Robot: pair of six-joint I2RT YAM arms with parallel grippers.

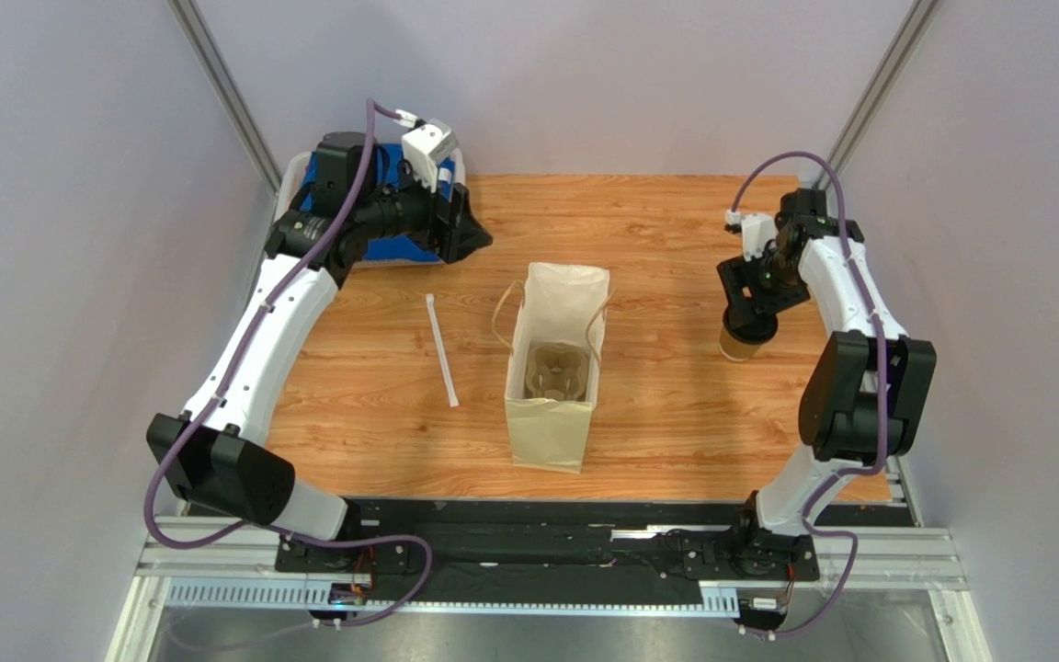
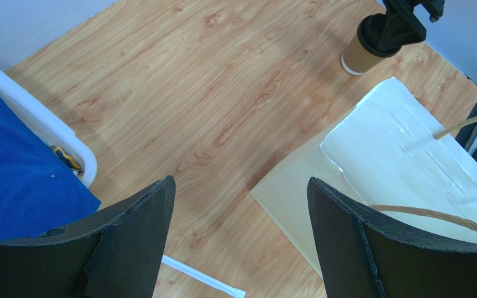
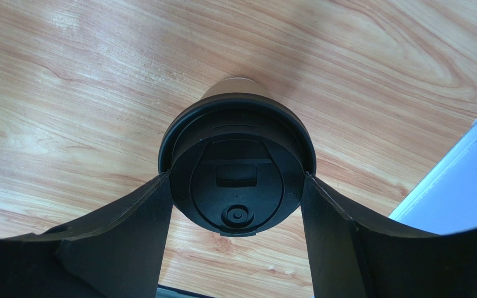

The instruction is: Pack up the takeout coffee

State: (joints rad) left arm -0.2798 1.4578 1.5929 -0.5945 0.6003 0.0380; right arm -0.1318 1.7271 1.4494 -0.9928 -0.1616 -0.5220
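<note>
Wood table (image 1: 660,235): cup (image 1: 738,342) looks light, paper wall crushable, so hold at stiff lid (image 3: 225,124); right gripper (image 3: 236,177) flanks it, possibly touching, clamp unclear; left gripper (image 2: 241,181) spread, empty.

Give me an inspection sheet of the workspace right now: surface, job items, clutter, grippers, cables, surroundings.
Surface: wooden table, no spills seen.
Job's things: takeout coffee upright on the table at the right, lid on; paper bag upright in the centre, open, with a pulp cup tray inside.
Clutter: white straw lying left of the bag; white bin with blue contents at the far left.
Grippers: right gripper closed against both sides of the coffee's lid, cup not lifted; left gripper open, empty, near the bin.
Cables: purple cable along each arm, not touching the items.
Surroundings: plain grey walls, metal frame posts; nothing else seen.
</note>
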